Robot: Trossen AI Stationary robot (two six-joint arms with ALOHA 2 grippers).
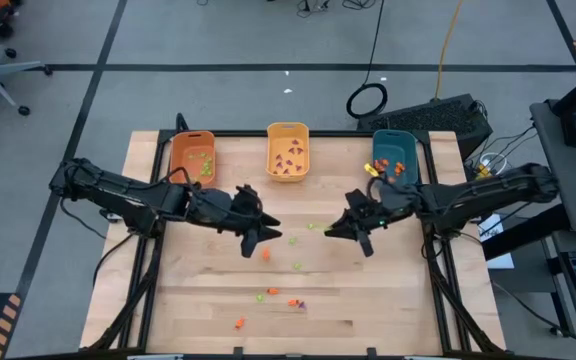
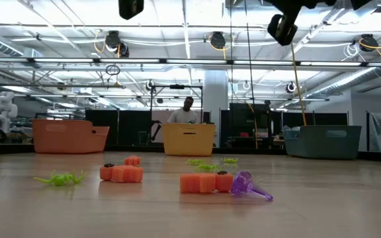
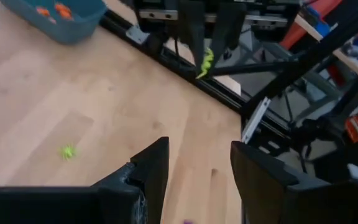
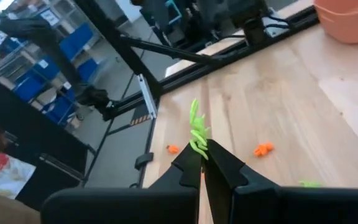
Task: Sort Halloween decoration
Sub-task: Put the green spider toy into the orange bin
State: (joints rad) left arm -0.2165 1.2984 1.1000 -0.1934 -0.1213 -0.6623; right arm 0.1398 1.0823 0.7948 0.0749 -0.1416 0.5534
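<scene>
Light green plastic is what I see pinched in my right gripper: a small spider-like green trinket stands up from between the fingertips, which are pressed together on it. From overhead, that gripper hangs over the wooden table slightly to the three o'clock side of centre, and the left wrist camera sees the same trinket dangling from it.

My left gripper has its fingers apart with nothing between them. It sits just to the nine o'clock side of centre, facing the right one.

Along the twelve o'clock edge sit three bins: the orange bin at about eleven with green pieces inside, the yellow bin at twelve with dark purple pieces, and the teal bin at about one with orange pieces.

Loose decorations lie on the table: an orange piece just under the left gripper, green bits between the grippers, and a scatter toward six o'clock, with an orange piece touching a purple one, and another orange piece nearer the edge.
</scene>
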